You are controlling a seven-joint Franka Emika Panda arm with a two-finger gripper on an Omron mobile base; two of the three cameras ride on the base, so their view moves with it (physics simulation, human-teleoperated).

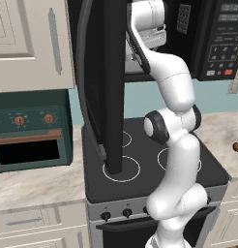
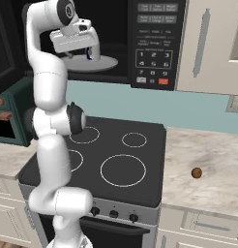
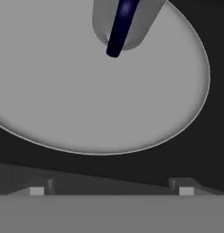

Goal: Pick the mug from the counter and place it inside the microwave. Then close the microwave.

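One brown ball (image 2: 196, 172) lies alone on the counter (image 2: 213, 164).

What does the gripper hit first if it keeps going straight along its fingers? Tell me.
Most likely the round grey turntable plate inside the microwave: the open gripper points down onto it. The mug stands on the plate farther along, apart from the fingertips. Depth is hard to judge.

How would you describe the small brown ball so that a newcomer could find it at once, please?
Start at the black stovetop with white ring burners, then move to the beige marbled counter on the side away from the teal oven. The brown ball lies there alone, small, round and dark against the pale stone.
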